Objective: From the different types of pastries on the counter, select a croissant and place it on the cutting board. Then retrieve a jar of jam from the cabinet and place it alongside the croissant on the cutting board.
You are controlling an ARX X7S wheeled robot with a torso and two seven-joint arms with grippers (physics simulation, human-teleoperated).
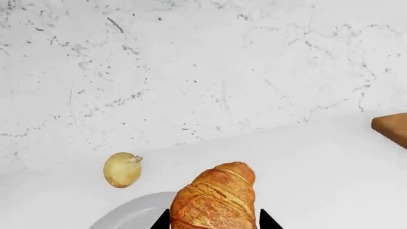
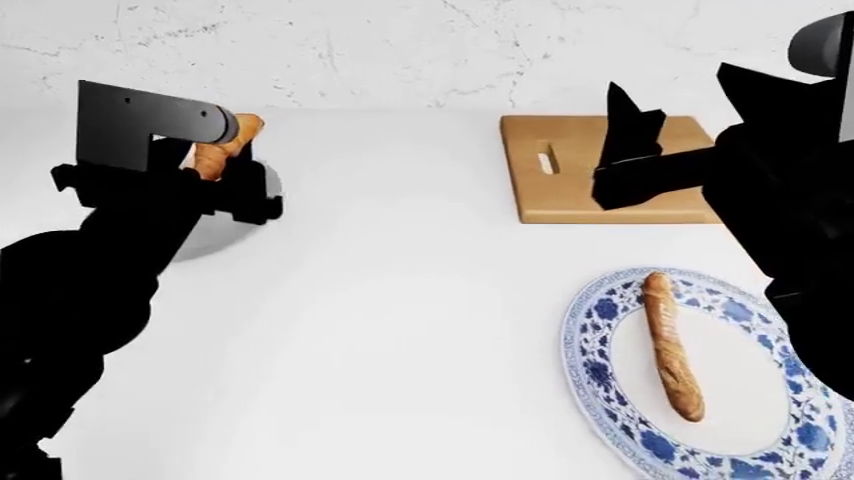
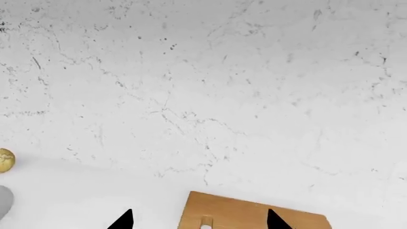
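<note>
My left gripper (image 1: 215,220) is shut on the golden croissant (image 1: 215,198) and holds it above the grey round plate (image 1: 130,214) at the counter's far left; the croissant also shows in the head view (image 2: 224,145). The pale yellow round onion (image 1: 122,169) lies on the white counter (image 2: 400,300) beyond the plate. The wooden cutting board (image 2: 607,168) lies at the far right with its handle slot (image 2: 546,160) on its left side. My right gripper (image 3: 198,220) is open and empty, hovering over the board (image 3: 254,214). The baguette (image 2: 670,345) lies on the blue-patterned plate (image 2: 601,380). The jam jar is out of view.
A white marbled wall (image 2: 400,50) backs the counter. A corner of the board shows in the left wrist view (image 1: 391,126). The grey plate (image 2: 214,235) is partly hidden under my left arm.
</note>
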